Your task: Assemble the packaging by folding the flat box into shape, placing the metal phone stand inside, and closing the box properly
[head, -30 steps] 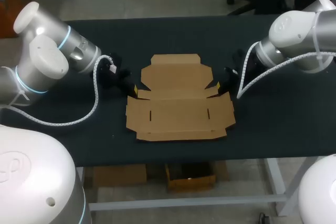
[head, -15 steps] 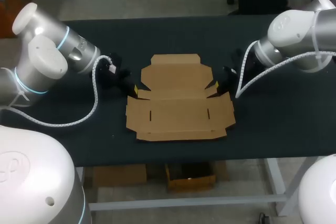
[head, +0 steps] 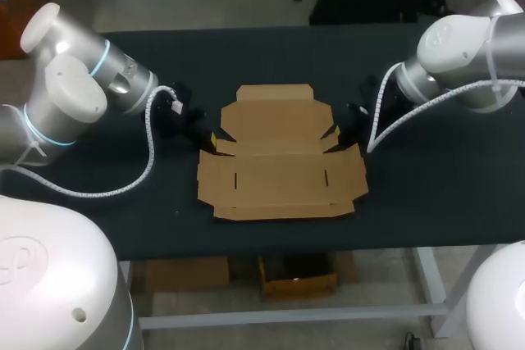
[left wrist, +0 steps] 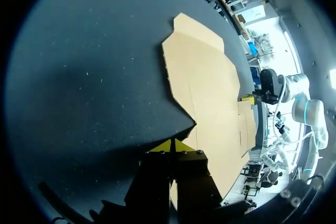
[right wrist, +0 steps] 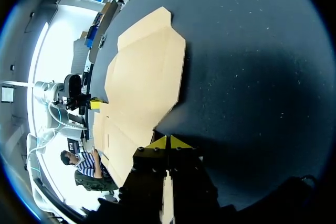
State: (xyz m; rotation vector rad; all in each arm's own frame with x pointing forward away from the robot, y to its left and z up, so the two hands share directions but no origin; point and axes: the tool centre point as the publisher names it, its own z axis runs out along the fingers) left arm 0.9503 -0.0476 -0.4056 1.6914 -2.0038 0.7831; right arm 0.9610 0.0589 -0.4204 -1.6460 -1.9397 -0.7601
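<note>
box: flat cardboard box (head: 279,153), fully unfolded, lying mid-desk (head: 426,194). No wall or flap raised.
box axis: long side runs left-right between my two arms, and the main creases run the same way.
left fingers: left fingers (left wrist: 169,145) are pressed together and hold nothing. The tips are down at the notch on the box's left edge.
right fingers: right fingers (right wrist: 168,142) are the same, tips together and empty, at the matching notch on the right edge.
key relation: the box lies inward of both sets of fingers, each at one end of the long axis. It's symmetric, so neither arm is nearer.
contact: can't tell if the tips touch the cardboard or sit just beside its edge.
phone stand: not visible in any view.
stage: my read is the very start, with folding not begun.
next: probably get under or against the side flaps from both ends and lift them together.
risk: uneven pushing could slide or spin the sheet on the desk instead of creasing it.
</note>
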